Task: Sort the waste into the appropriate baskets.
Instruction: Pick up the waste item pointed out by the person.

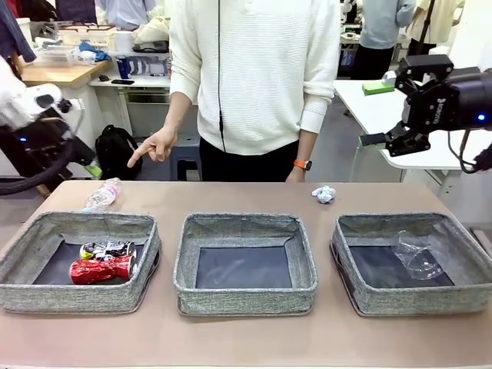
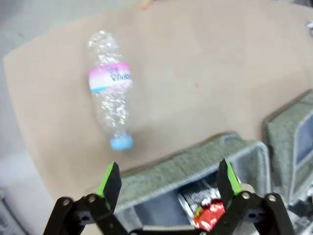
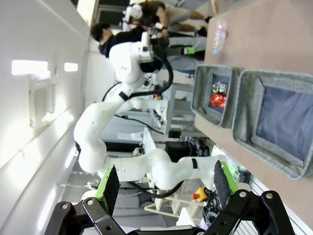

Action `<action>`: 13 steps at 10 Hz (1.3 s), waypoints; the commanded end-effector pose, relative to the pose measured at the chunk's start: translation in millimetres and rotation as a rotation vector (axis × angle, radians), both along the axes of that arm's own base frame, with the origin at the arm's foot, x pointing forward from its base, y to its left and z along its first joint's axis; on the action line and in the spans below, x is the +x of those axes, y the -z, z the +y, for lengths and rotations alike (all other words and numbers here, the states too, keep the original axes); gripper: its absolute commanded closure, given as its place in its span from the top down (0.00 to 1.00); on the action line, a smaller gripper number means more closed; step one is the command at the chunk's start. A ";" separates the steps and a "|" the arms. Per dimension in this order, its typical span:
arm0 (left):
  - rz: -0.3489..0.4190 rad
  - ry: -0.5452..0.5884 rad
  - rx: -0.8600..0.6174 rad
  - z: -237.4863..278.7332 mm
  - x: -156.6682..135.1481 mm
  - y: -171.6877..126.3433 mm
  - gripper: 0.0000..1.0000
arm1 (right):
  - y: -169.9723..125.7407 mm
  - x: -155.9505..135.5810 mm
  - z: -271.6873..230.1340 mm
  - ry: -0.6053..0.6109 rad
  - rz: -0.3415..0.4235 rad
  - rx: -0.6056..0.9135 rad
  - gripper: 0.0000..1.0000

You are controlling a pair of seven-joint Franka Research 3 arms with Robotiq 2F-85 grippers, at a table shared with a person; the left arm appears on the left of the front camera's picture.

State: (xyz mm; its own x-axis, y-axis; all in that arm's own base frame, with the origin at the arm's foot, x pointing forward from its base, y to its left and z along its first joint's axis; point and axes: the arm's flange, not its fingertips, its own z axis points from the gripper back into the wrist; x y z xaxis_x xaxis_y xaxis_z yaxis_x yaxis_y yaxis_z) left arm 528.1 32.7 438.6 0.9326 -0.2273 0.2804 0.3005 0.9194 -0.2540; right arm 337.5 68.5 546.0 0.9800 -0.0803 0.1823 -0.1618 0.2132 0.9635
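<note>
The left claw (image 2: 168, 169) hangs with its green-padded fingers (image 2: 111, 177) spread wide and nothing between them. It is above the far end of the left basket (image 2: 186, 166). Straight below and slightly behind its fingertips, inside that basket, lie the crushed red can (image 2: 210, 215) and the crushed dark printed can (image 2: 195, 198), touching each other. Ahead of the claw, past the basket's soft grey wall, the clear plastic bottle (image 2: 110, 93) lies on its side on the bare table (image 2: 205, 73), with its blue cap (image 2: 121, 142) turned toward the claw. The wall is the only thing between the fingers and the bottle. In the front view a person's hand (image 1: 154, 146) points a finger down, above and beyond the bottle, on the far side of the claw. The right claw (image 1: 382, 108) is held high above the table's right end, and its jaws also stand wide apart with nothing in them. Far below it sits the right basket (image 1: 415, 300) holding the clear plastic cup (image 1: 415, 255). The crumpled white paper ball (image 1: 324, 194) rests on the table below the claw, toward the middle and just beyond that basket's far wall. The middle basket (image 1: 246, 296) sits further off to that side, between the two others.
</note>
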 end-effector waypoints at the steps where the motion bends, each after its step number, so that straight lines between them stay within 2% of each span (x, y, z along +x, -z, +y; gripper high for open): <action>1: 0.033 -0.055 0.071 6.1 28.5 5.2 1.00 | -3.9 1.3 1.9 0.024 0.008 0.018 1.00; 5: 0.118 0.061 0.056 8.9 84.2 51.5 1.00 | -3.9 1.3 1.9 0.024 0.008 0.018 1.00; 6: 0.086 0.012 0.140 10.9 93.8 64.0 1.00 | -3.9 1.3 1.9 0.024 0.008 0.018 1.00; 7: 0.089 -0.011 0.160 12.2 100.9 73.9 1.00 | -3.9 1.3 1.9 0.024 0.008 0.018 1.00; 13: 0.105 0.043 0.141 2.6 113.0 106.3 1.00 | -3.9 1.3 1.9 0.024 0.008 0.018 1.00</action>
